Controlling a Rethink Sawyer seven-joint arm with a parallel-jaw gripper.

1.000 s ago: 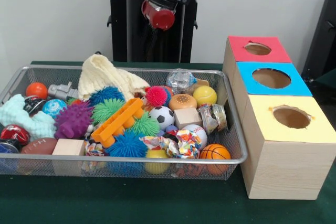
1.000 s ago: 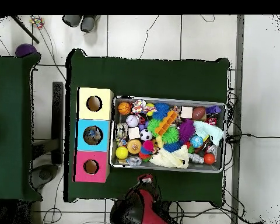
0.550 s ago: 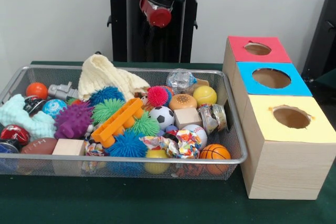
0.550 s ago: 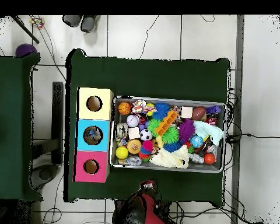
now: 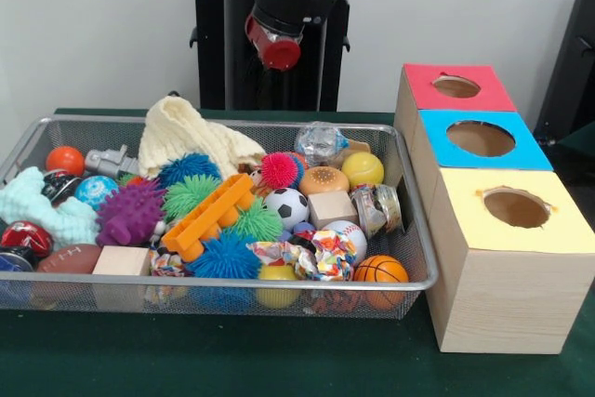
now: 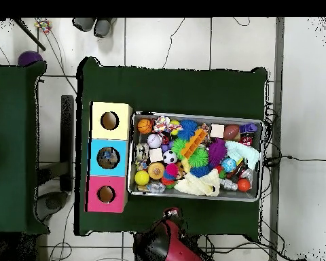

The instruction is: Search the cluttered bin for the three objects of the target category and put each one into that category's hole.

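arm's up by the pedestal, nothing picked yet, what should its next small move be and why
Probably bring the red and black arm forward and down over the wire mesh bin. It hangs raised behind the bin's far rim, holding nothing, and every toy still lies inside; the gripper's state can't be told.

One wire mesh bin (image 5: 409, 230). Three wooden boxes with round holes: red-topped (image 5: 457, 86), blue-topped (image 5: 481, 138), yellow-topped (image 5: 517, 208). Spiky rubber balls: two blue (image 5: 226, 256) (image 5: 188, 168), two green (image 5: 189, 194) (image 5: 257, 222), one pink (image 5: 277, 170), one purple (image 5: 130, 212). Two plain wooden cubes (image 5: 332, 207) (image 5: 122, 260). One cream knitted cloth (image 5: 191, 139).
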